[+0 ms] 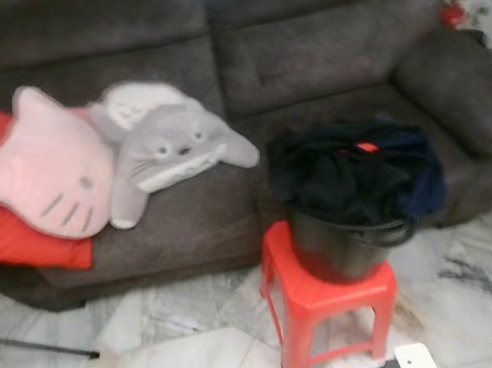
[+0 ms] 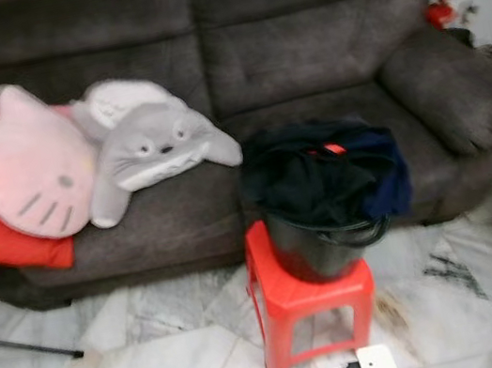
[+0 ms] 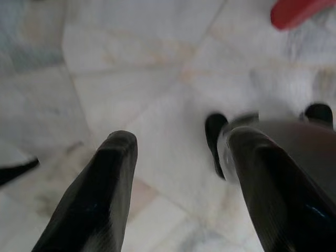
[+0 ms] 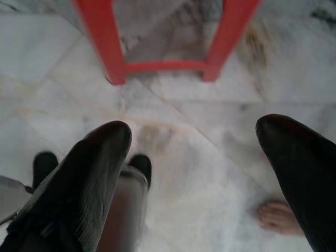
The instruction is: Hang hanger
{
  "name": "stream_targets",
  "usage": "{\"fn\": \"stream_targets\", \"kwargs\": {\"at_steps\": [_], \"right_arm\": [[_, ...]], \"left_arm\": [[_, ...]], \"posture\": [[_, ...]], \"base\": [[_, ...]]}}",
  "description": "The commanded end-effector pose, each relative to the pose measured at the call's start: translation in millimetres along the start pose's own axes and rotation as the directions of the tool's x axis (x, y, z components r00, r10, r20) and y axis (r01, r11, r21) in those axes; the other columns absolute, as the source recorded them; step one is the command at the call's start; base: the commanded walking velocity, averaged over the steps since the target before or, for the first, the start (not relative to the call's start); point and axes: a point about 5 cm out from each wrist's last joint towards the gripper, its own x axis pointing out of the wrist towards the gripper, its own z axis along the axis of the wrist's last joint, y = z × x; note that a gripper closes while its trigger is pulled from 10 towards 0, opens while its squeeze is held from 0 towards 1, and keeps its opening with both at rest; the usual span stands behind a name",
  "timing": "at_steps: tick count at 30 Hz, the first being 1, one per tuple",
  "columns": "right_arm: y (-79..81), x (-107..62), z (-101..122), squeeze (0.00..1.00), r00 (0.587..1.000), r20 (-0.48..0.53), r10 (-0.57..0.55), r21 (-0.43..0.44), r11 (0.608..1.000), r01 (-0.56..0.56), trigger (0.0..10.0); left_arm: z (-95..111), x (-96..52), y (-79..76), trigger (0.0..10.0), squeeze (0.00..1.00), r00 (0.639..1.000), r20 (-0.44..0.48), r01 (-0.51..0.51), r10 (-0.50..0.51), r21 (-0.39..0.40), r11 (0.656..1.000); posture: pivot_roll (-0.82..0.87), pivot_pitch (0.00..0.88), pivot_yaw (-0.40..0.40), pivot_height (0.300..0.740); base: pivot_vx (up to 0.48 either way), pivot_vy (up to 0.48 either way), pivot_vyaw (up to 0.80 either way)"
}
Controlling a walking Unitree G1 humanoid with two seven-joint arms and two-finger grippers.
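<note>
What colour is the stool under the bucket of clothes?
The stool is red, clearest in the left eye view.

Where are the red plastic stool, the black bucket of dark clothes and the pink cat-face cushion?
red plastic stool [image 1: 334,294]: left eye view, seat edge.
black bucket [image 1: 339,253]: left eye view, side wall.
pink cat-face cushion [image 1: 44,172]: left eye view, face centre.
</note>
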Motion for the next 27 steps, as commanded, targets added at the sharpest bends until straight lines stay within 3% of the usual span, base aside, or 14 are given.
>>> {"fn": "stream_targets", "kwargs": {"at_steps": [1,8,27], "right_arm": [[4.8,-1.5,-7.7,0.00,1.000,-0.020,0.012,0.008,1.000,-0.012,10.0],[5.4,-1.5,-7.6,0.00,1.000,-0.021,0.013,0.004,1.000,-0.013,10.0],[5.4,-1.6,-8.7,0.00,1.000,-0.026,0.014,0.002,1.000,-0.014,10.0]], "left_arm": [[-7.1,-1.8,2.3,10.0,0.00,1.000,-0.025,-0.005,0.005,0.015,1.000],[-7.2,-1.8,1.4,10.0,0.00,1.000,-0.024,-0.002,0.003,0.029,1.000],[-11.8,-3.4,4.4,10.0,0.00,0.999,-0.032,-0.005,0.006,0.014,1.000]], "posture": [[-0.05,0.009,-0.008,0.740],[-0.06,0.006,-0.008,0.740],[-0.06,0.003,-0.011,0.740]], "base": [[0.000,0.000,0.00],[0.000,0.000,0.00],[0.000,-0.280,0.00]]}}
